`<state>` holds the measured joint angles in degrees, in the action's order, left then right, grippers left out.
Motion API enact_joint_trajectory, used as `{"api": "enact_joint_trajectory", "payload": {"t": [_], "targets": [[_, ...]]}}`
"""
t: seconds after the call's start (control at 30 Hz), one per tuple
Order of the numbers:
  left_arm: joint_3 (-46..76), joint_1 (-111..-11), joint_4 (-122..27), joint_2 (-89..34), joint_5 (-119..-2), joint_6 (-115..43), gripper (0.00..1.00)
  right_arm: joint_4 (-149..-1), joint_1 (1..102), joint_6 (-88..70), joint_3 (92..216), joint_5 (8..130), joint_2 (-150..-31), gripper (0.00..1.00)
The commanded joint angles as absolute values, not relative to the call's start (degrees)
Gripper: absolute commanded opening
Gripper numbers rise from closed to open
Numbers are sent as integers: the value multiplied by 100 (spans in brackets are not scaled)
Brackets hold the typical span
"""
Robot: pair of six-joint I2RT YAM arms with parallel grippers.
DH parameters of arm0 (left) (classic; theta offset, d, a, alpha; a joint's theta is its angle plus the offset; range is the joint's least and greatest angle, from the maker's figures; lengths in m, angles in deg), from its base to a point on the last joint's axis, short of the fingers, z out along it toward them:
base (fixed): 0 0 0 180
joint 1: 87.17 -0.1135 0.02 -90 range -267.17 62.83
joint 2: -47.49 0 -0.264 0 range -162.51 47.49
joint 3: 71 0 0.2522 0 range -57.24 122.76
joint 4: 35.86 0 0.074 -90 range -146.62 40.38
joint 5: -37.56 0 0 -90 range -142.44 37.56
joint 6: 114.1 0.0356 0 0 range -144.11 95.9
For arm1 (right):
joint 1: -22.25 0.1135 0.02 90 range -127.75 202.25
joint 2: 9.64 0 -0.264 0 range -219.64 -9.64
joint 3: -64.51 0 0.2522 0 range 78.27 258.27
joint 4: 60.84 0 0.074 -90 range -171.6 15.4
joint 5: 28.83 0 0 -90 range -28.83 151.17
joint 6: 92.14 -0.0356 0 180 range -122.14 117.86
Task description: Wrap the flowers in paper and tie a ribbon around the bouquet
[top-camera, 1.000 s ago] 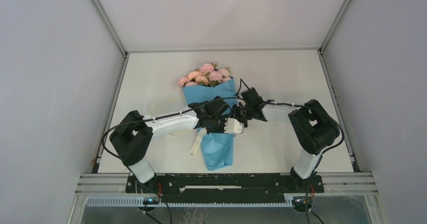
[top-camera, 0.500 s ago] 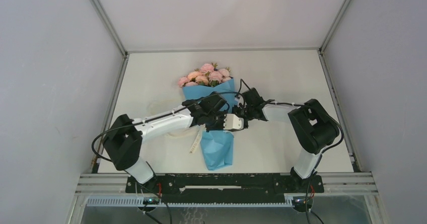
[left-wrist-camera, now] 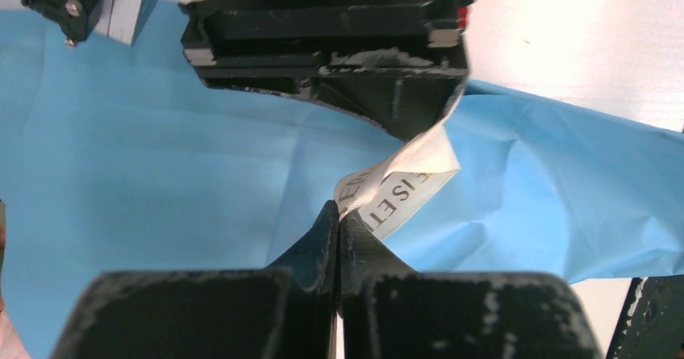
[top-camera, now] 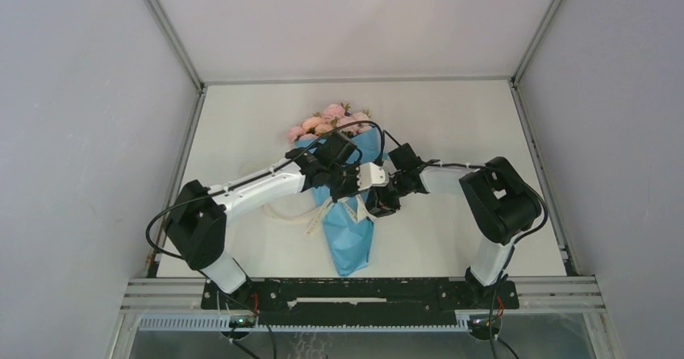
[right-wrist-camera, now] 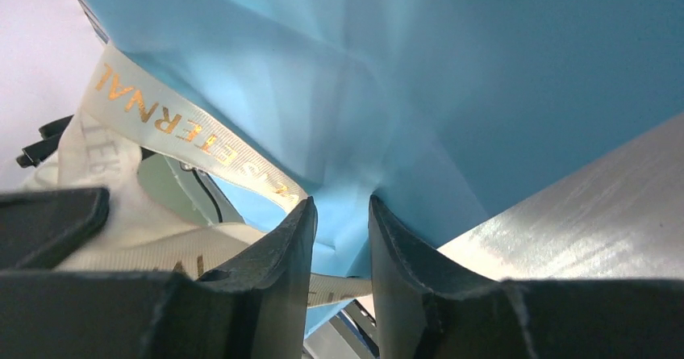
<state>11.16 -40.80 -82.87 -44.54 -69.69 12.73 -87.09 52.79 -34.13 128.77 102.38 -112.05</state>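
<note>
The bouquet is laid lengthwise on the table, between the two arms. The flowers are turned to the far side and the cone's tip to the near edge. The wrapping is judged to be done, since the paper is already closed round the stems. The step in hand is taken to be the tying.

The ribbon is pinched in the left gripper, whose jaws are pressed tight together on it just above the paper. A short lettered length is seen curling away from the pinch. In the top view more ribbon is seen trailing on the table to the left of the cone.

The right gripper is held close against the cone with its jaws partly apart, and nothing is seen clamped in them. A crease of paper is seen in the gap, though whether it is touched cannot be told. Two runs of ribbon are seen just beside one of its fingers, one of them drawn slantwise across the paper.

No finished knot can be made out. For the next move, a free run of ribbon would probably have to be caught by the right gripper and drawn against the left one's hold. Paper should be kept out of the jaws, or the cone may be torn or pulled open.
</note>
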Motion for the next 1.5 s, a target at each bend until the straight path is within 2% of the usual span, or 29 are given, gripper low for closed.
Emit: {"api": "enact_joint_trajectory", "payload": {"t": [0.0,0.23,0.43,0.6,0.83,1.0,1.2,1.47], "targets": [[1585,-4297,-7998,-4643,-7046,926,0,-9282,5148,-2984,12899,10091,-10745,40],[1583,-4305,-7946,-4968,-7096,882,0,-9097,4815,-2997,13219,9769,-10408,50],[1704,-4313,-7877,-5197,-7090,807,0,-8837,4558,-3079,13403,9442,-10723,51],[1773,-4378,-7849,-5306,-7067,593,0,-8693,4557,-3219,13276,8723,-10117,44],[1600,-4421,-7759,-5198,-7197,458,0,-7621,4649,-4044,11581,7636,-7493,33],[1608,-4427,-7762,-5176,-7195,447,0,-7552,5950,-5056,10725,6453,-6737,27],[1647,-4427,-7770,-5190,-7254,430,0,-7422,7206,-5909,10605,5025,-6814,28],[1703,-4423,-7877,-5205,-7305,453,0,-6645,7248,-6205,10622,5188,-7961,40]]}}
